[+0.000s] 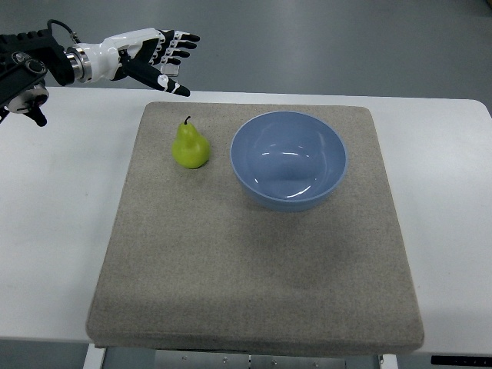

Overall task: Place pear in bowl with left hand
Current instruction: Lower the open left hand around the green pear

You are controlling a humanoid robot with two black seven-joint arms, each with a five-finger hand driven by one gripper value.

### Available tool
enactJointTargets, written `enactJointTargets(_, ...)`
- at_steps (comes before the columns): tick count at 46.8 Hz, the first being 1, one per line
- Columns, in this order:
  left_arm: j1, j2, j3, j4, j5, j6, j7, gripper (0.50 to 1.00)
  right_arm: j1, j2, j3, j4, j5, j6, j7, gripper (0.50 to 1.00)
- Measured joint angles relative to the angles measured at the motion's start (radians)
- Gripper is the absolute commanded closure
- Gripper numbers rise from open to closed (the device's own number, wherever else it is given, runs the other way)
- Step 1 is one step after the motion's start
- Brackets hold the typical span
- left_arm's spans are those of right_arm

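A green pear [190,146] with a dark stem stands upright on the grey mat [254,261], just left of the bowl. The light blue bowl [289,159] sits on the mat at upper centre and holds nothing. My left hand [164,58] comes in from the upper left and hovers above the table's far edge, up and left of the pear and apart from it. Its fingers are spread and hold nothing. The right arm does not show.
The mat lies on a white table [54,231] with bare strips at left and right. Grey floor [323,46] lies beyond the far edge.
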Motion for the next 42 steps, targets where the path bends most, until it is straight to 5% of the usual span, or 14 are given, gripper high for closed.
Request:
enactJointTargets(31, -0.065, 0.037, 0.001, -0.207, 0.631, -0.071, -0.009, 0.51, 0.0, 0.0, 0.0, 0.0, 0.0, 0.0, 0.0, 0.574)
enactJointTargets(42, -0.051, 0.027, 0.001, -0.206, 0.862, -0.06, -0.068, 0.512, 0.0, 0.0, 0.0, 0.0, 0.0, 0.0, 0.0, 0.574)
